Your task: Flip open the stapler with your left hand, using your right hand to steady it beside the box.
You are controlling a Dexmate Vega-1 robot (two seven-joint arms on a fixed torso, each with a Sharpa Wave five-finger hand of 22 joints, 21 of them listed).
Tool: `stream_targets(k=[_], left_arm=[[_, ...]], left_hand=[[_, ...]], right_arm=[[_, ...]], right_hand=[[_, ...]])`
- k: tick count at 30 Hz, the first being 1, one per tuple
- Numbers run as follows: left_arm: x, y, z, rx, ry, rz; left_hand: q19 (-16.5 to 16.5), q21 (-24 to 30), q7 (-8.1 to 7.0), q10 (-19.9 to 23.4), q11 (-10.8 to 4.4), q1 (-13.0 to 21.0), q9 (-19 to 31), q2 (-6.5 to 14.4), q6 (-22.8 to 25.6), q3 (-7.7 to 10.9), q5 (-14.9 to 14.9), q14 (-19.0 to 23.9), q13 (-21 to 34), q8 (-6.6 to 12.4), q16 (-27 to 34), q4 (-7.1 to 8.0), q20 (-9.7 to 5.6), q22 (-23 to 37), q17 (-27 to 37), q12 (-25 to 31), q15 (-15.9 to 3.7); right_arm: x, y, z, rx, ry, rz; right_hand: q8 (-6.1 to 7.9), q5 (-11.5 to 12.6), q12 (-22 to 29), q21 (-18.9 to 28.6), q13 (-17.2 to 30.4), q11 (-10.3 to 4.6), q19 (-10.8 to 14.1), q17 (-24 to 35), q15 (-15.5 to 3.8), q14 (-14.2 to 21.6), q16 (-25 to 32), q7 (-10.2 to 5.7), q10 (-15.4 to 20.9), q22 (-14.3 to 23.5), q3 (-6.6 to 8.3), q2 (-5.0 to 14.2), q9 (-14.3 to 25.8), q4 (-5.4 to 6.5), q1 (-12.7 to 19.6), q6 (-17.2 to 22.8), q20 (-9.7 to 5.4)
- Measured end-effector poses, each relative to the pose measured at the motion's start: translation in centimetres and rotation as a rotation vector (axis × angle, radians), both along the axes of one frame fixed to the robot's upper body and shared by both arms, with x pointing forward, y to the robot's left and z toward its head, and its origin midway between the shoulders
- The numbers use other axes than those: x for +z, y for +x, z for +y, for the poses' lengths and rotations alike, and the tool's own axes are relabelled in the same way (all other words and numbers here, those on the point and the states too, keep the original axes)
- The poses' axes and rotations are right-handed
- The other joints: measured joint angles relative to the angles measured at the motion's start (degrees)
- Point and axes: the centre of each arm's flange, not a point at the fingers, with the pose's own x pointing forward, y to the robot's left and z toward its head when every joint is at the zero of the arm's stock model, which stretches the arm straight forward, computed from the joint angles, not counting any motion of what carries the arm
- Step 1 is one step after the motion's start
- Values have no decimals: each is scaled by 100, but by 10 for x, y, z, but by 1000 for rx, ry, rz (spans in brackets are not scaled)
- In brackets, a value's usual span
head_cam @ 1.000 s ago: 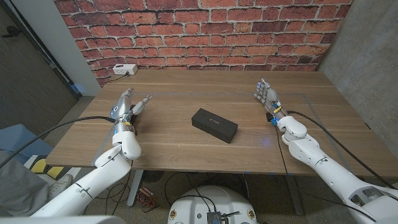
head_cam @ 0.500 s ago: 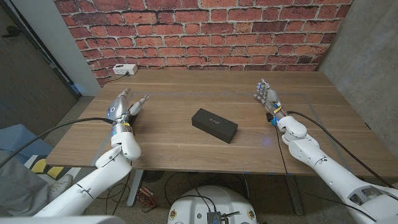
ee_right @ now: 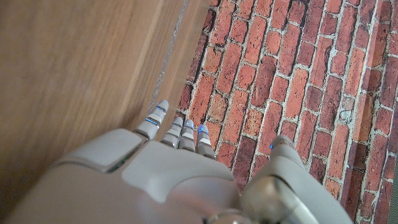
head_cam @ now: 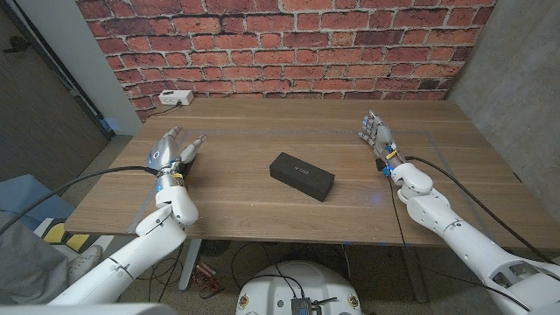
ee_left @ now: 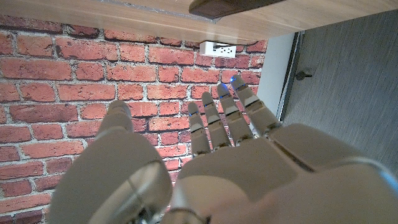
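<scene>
At table centre, head view: flat black rectangular box (head_cam: 302, 176) lies at a slant on the pale wooden table (head_cam: 262, 122), well apart from both hands. No stapler can be made out as such; the black box is the only object mid-table, so the task's thing is either that or not distinguishable. Left hand (head_cam: 178, 148) sits near the table's left edge, fingers apart and reaching toward the wall, holding nothing. Right hand (head_cam: 376, 137) is at the right side, palm upright w/ fingers spread, also holding nothing. To do this step well, I'd judge: bring right hand in first, set it against the box's side to pin it, then approach w/ left from the opposite end and lift at the hinge-free end; slow, since a slim case will likely slide on smooth wood. Table has a visible plank grain, no mat. Behind it, a red brick wall (head_cam: 280, 44) w/ a white socket block (head_cam: 176, 97) at the back left corner; grey panels either side.

Left wrist view: left hand's fingers (ee_left: 214, 127) extended, slightly parted, nothing in them; brick, socket block (ee_left: 224, 48), dark object's edge (ee_left: 230, 6).

Right wrist view: right hand (ee_right: 168, 174) w/ fingers straight over wood and brick, empty.
</scene>
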Motion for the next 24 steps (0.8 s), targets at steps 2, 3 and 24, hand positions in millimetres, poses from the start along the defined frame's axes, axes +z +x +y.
stream_targets(k=[2, 3, 24], left_arm=[[0, 0, 1, 3, 2, 2], [-1, 0, 2, 7, 4, 7], [-8, -2, 13, 35, 15, 73]], left_hand=[[51, 0, 44, 30, 30, 0, 24, 0, 27, 0, 0, 0, 2, 0, 0, 0, -51, 0, 0, 0, 0], [123, 0, 71, 30, 30, 0, 25, 0, 54, 0, 0, 43, 18, 0, 0, 0, -81, 0, 0, 0, -1], [242, -28, 232, 90, 133, 60, 104, 2, 194, -41, 0, 292, 107, 44, -23, 41, -21, -1, 27, 0, -12]], right_arm=[[0, 0, 0, -1, 1, 2], [0, 0, 0, -1, 1, 1], [2, 0, 4, 1, -3, 5]], right_hand=[[0, 0, 0, 0, 0, 0, 0, 0, 0, 0, 0, 0, 0, 0, 0, 0, 0, 0, 0, 0, 0], [0, 0, 0, 0, 0, 0, 0, 0, 0, 0, 0, 0, 0, 0, 0, 0, 0, 0, 0, 0, 0], [0, 0, 0, 0, -29, -1, 0, 1, -1, 0, 0, -1, 0, 0, 0, 0, 0, 0, 0, 0, 0]])
